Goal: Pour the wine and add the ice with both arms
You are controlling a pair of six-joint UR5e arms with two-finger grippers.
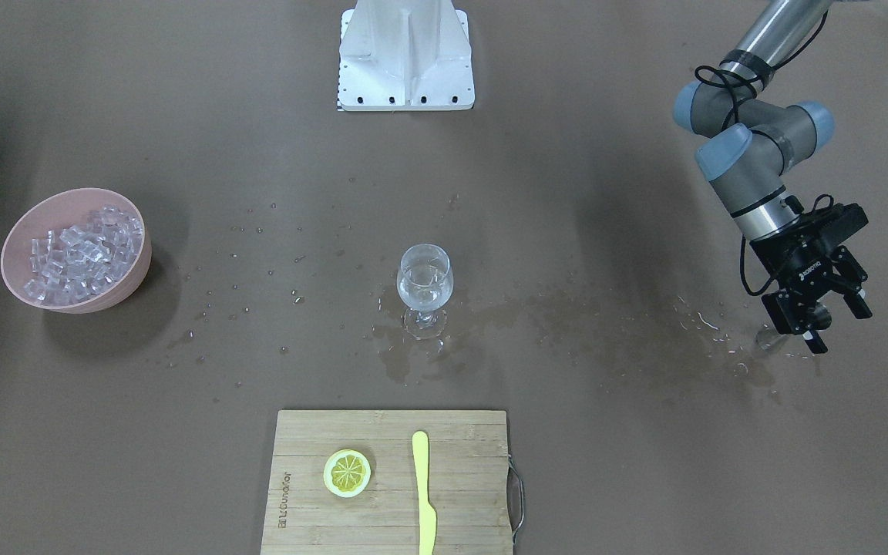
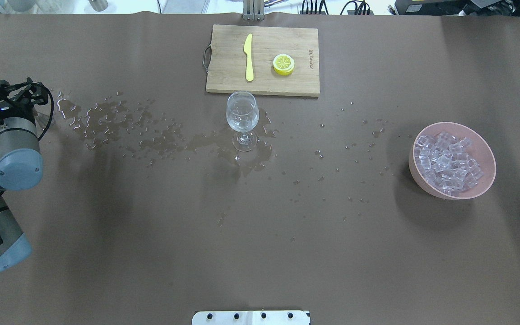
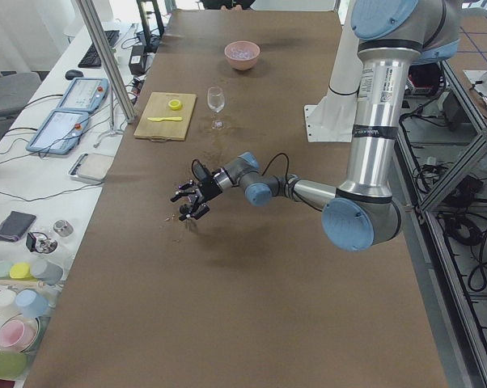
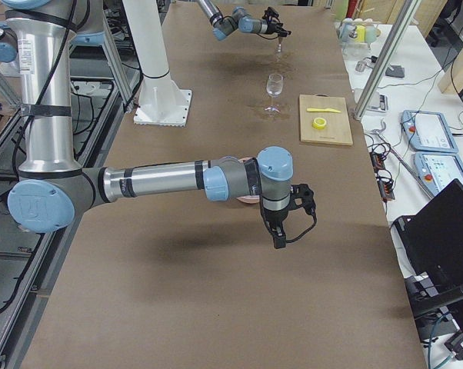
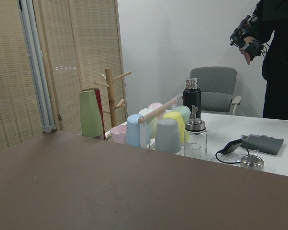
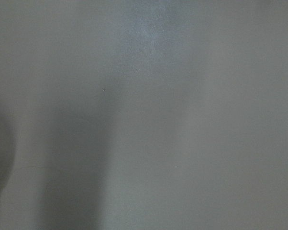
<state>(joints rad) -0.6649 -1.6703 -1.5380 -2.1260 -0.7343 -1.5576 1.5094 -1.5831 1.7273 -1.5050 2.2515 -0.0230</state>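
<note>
A clear stemmed glass (image 1: pixel 425 281) (image 2: pixel 242 118) stands at the table's middle with a little wine (image 1: pixel 424 287) in its bowl. The ice (image 1: pixel 80 254) (image 2: pixel 448 161) is heaped in a pink bowl (image 1: pixel 124 289) (image 2: pixel 485 183) on the robot's right side. My left gripper (image 1: pixel 829 322) (image 3: pixel 187 208) hangs low over the wet table at the robot's far left, fingers spread open. A small clear vessel (image 2: pixel 42 118) lies by its fingers, hard to make out. My right gripper (image 4: pixel 278 231) points down near the bowl; it is open.
A wooden cutting board (image 1: pixel 459 493) (image 2: pixel 287 79) with a lemon slice (image 1: pixel 347 472) and a yellow knife (image 1: pixel 423 493) lies beyond the glass. Water drops and puddles (image 2: pixel 120 122) run from the glass towards the left arm. The white base block (image 1: pixel 405 58) stands at the robot's side.
</note>
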